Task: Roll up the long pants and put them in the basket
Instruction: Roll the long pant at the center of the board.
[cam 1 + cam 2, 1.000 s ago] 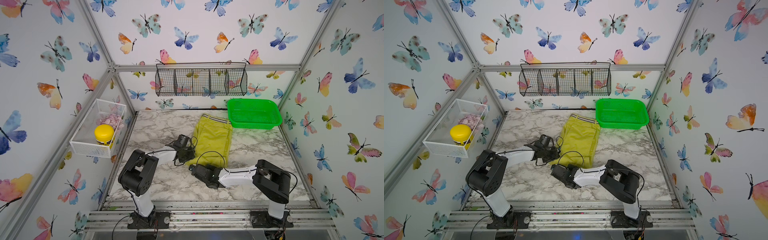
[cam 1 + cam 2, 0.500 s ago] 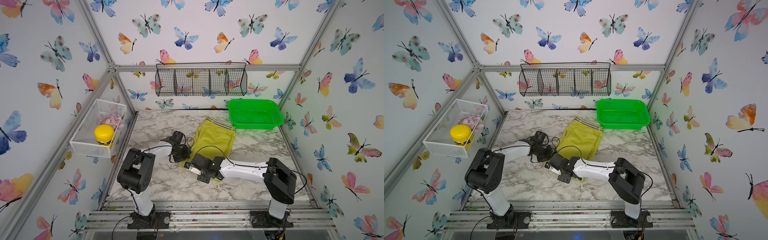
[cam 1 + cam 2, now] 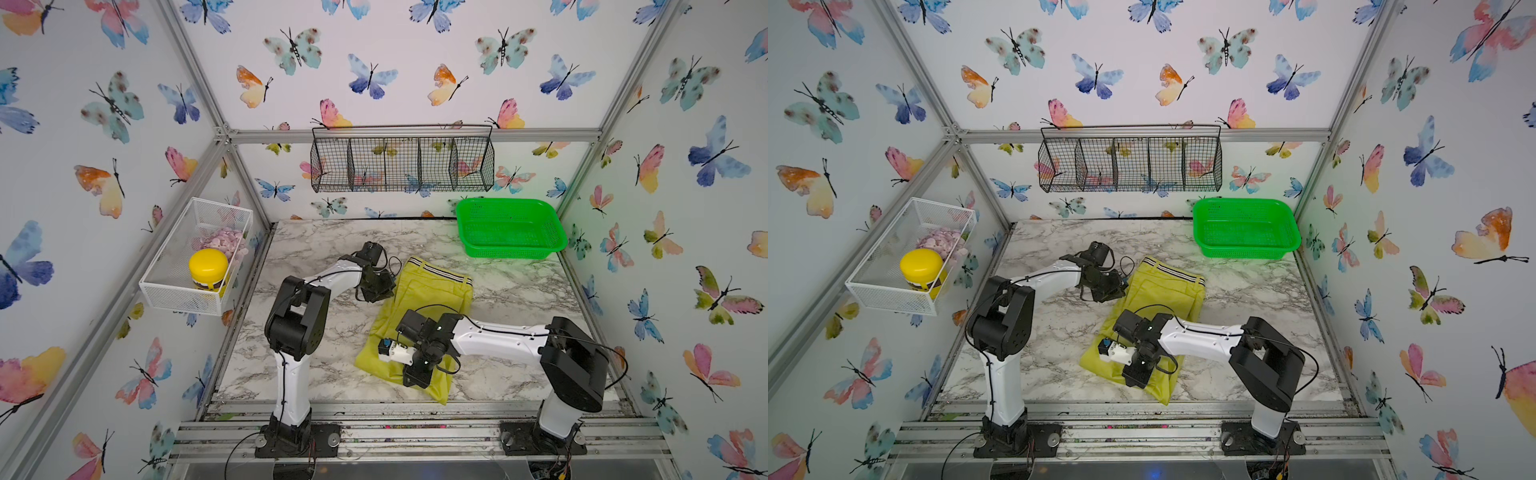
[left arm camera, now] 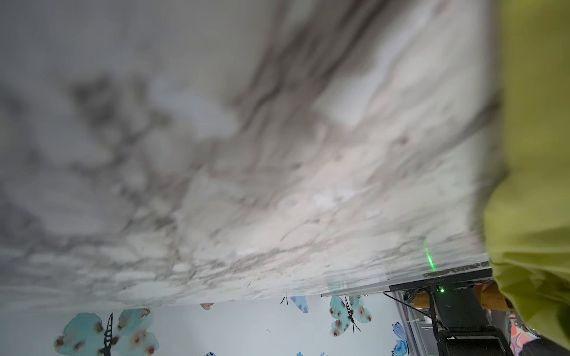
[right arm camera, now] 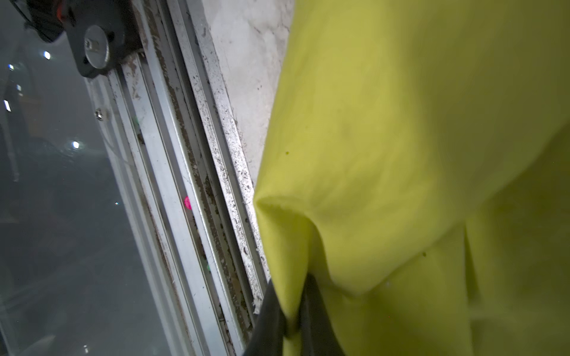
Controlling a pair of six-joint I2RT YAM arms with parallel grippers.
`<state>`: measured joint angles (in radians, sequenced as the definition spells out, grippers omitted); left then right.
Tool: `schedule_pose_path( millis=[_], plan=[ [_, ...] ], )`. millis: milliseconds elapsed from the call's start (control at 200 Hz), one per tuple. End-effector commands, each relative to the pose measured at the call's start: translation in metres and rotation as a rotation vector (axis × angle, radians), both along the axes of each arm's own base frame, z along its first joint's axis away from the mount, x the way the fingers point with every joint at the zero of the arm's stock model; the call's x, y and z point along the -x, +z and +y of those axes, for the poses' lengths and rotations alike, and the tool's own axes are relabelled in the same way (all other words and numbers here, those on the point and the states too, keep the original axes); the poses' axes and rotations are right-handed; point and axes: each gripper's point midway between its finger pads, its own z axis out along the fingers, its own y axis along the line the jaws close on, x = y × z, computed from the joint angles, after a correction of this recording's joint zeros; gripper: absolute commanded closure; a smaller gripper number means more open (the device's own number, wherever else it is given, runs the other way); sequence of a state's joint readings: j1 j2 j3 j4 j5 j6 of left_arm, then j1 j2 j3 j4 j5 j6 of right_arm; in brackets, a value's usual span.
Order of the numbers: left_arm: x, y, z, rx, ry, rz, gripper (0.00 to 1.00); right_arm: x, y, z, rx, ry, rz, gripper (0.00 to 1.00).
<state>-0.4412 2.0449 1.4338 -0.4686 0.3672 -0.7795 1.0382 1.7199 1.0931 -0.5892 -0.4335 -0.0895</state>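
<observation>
The long pants (image 3: pixel 428 295) (image 3: pixel 1163 295) lie lengthwise on the marble table (image 3: pixel 324 249), striped waistband at the far end, leg ends close to the front edge. My right gripper (image 3: pixel 417 376) (image 3: pixel 1138 376) is over the leg ends. In the right wrist view it (image 5: pixel 291 308) is shut on a raised fold of the yellow-green cloth (image 5: pixel 401 123). My left gripper (image 3: pixel 376 291) (image 3: pixel 1106 291) sits low at the pants' left edge near the waistband. Its fingers are out of the left wrist view, which shows marble and the cloth (image 4: pixel 536 185) at one side.
A green plastic basket (image 3: pixel 509 228) stands at the table's far right corner. A black wire rack (image 3: pixel 401 164) hangs on the back wall. A white wire basket (image 3: pixel 166 286) on the left wall holds a yellow-lidded jar (image 3: pixel 208 266). The metal front rail (image 5: pixel 191 154) runs just past the cloth.
The right gripper has pulled the pants toward the front edge, so the waistband has slid away from the green basket. The left gripper has stayed beside the pants' left edge.
</observation>
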Motion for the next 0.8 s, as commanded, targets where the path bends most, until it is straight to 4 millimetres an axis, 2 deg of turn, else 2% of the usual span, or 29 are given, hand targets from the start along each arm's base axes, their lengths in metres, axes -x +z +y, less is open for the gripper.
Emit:
schedule_pose_path(
  millis=[0,120,295,355,576,766,796],
  plan=[
    [0.03,-0.017,-0.021,0.037,-0.058,0.088,1.0,-0.005,0.026,0.009,-0.155,-0.073,0.115,0.96],
    [0.05,-0.028,-0.025,0.04,-0.085,0.127,1.0,-0.019,0.039,0.009,-0.233,-0.11,0.178,0.96],
    [0.072,-0.045,-0.014,0.01,-0.093,0.169,1.0,-0.047,0.045,0.006,-0.265,-0.17,0.208,0.96],
    [0.077,-0.051,-0.01,-0.002,-0.096,0.179,1.0,-0.06,0.04,-0.001,-0.238,-0.201,0.186,0.96],
    [0.091,-0.062,0.002,-0.041,-0.095,0.2,1.0,-0.105,0.0,-0.044,-0.049,-0.347,0.079,0.96],
    [0.087,-0.058,0.011,-0.044,-0.064,0.182,1.0,-0.133,-0.028,-0.075,0.055,-0.453,0.017,0.96],
    [0.079,-0.044,0.013,-0.02,-0.048,0.146,1.0,-0.133,-0.033,-0.078,0.07,-0.452,0.015,0.96]
  ],
)
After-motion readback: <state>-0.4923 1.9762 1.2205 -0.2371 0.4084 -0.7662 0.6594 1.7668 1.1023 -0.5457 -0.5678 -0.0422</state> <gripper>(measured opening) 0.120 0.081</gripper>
